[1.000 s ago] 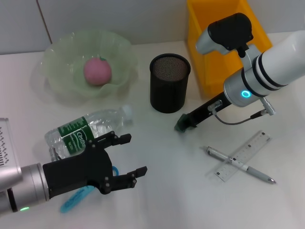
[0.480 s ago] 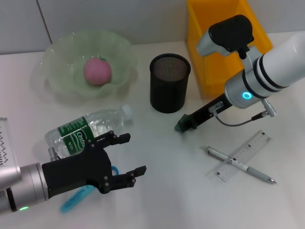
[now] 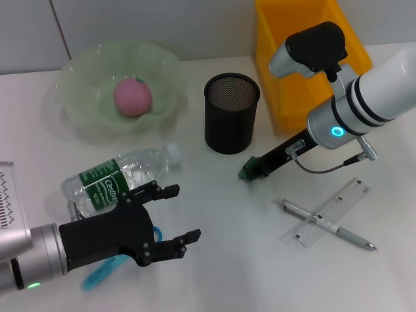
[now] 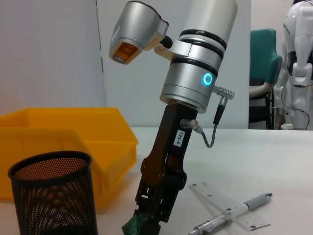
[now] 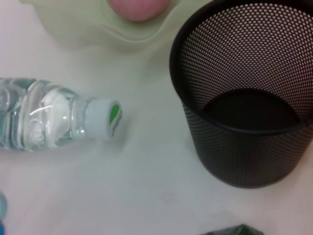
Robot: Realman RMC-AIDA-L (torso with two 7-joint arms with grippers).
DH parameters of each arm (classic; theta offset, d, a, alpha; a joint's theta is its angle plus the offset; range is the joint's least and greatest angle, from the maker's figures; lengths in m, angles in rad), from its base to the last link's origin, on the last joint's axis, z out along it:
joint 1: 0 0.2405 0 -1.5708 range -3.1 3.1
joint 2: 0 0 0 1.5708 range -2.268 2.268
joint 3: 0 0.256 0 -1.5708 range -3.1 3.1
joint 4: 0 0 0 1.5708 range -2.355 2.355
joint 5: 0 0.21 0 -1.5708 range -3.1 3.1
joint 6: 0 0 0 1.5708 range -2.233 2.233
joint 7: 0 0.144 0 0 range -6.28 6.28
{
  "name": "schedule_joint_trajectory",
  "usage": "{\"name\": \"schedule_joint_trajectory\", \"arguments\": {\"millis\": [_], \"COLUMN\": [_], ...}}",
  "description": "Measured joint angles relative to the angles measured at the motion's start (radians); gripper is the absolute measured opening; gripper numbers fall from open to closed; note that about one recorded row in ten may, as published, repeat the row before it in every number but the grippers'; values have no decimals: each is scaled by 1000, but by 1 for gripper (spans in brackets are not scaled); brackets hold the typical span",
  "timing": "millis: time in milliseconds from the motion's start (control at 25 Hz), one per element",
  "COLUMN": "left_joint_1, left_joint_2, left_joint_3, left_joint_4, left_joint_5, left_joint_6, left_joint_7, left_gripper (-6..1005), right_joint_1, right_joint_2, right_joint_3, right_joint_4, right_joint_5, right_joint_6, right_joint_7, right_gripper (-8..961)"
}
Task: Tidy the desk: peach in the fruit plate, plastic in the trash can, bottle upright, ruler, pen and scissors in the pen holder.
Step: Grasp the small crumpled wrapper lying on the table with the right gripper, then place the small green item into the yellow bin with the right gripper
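Right tool (image 3: 250,170) is clamped on a green plastic scrap (image 3: 246,173) at the worktop (image 3: 234,247), presumably for lifting to the trash can (image 3: 286,78) behind. Left tool (image 3: 170,218) hangs open near the lying bottle (image 3: 117,179), placed to right it.

white desk (image 3: 227,260), teal chair (image 4: 264,63)

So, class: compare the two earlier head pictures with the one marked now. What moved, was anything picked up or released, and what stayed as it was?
Almost nothing changed. The left gripper shifted very slightly near the lying bottle, open and holding nothing. The right gripper stayed low beside the pen holder, its tip on something green. The peach, pen and ruler lie as before.
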Motion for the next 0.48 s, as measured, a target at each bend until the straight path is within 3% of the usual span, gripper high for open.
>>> {"name": "schedule_joint_trajectory", "arguments": {"millis": [480], "left_joint_1": [0], "left_joint_2": [0], "left_joint_3": [0], "left_joint_4": [0], "left_joint_5": [0], "left_joint_6": [0], "left_joint_7": [0], "left_gripper": [830], "right_joint_1": [-24], "right_joint_2": [-1], "right_joint_3": [8], "right_joint_4": [-50], "right_joint_5": [0], "right_joint_6": [-27], "right_joint_7": [3], "right_gripper": [393]}}
